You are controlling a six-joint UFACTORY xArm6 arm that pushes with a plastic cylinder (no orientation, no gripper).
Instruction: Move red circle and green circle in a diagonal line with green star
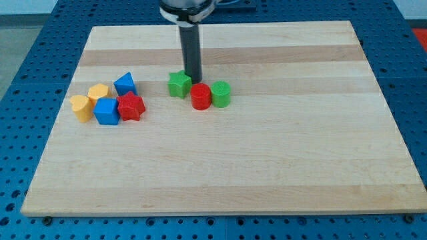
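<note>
The green star (179,84) lies a little above the board's middle. The red circle (200,97) sits just right of and below it, touching or nearly touching it. The green circle (221,94) stands right of the red circle, against it. My tip (194,81) is down on the board just behind the red circle, between the green star and the green circle, close to all three.
A cluster lies at the view's left: a blue triangle (125,84), a yellow hexagon (99,93), a yellow block (81,107), a blue cube (106,111) and a red star (131,106). The wooden board (267,167) rests on a blue pegboard table.
</note>
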